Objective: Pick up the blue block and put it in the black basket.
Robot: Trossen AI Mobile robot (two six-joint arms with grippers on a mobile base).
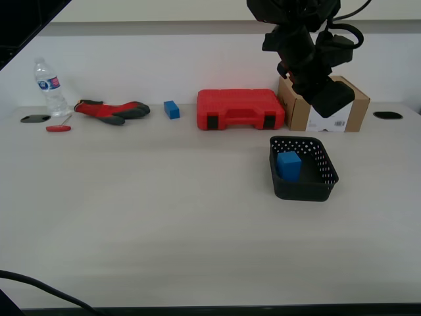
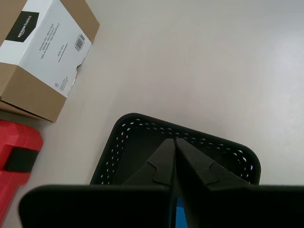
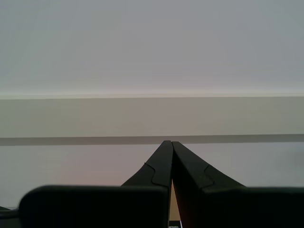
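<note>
Nearest me, the pale table is bare, with only a dark cable at its front edge. A little farther, toward the exterior view's right, sits the black basket, and the blue block is inside it, standing against the left wall. By my judgement the main job is done: block in, basket upright.

Above the basket hangs my first gripper, jaws pressed together with nothing between them; its wrist view looks straight down on the basket rim, a sliver of blue showing below the fingers. In the exterior view that arm is the dark mass over the far right. What is left, I reckon, is only to pull clear and park.

My second gripper is clenched too, empty, facing a blank wall.

Farther back: the smaller blue cube, the red case, the cardboard box, a red-and-grey glove, a red screwdriver and a water bottle.
</note>
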